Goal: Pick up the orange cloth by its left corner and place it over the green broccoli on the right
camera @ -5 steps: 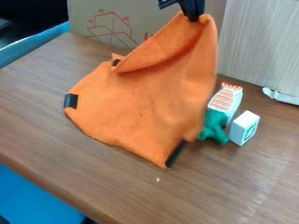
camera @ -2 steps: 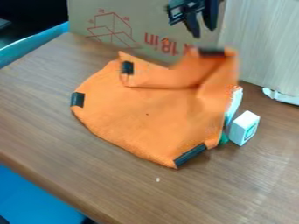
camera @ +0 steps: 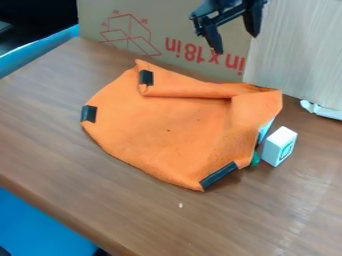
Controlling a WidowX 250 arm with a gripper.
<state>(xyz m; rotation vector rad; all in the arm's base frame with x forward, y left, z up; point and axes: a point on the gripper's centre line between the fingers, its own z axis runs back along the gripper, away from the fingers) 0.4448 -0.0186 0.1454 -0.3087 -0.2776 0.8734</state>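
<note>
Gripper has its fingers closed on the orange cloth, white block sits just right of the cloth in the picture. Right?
Not the grip: the camera view shows the gripper above the orange cloth, fingers apart, not touching it. The white block does sit just right of the cloth.

You're running a makeshift robot workspace — room type unclear — where a cardboard box (camera: 170,27) and pale panel (camera: 300,55) are backing a brown table (camera: 53,145).
</note>
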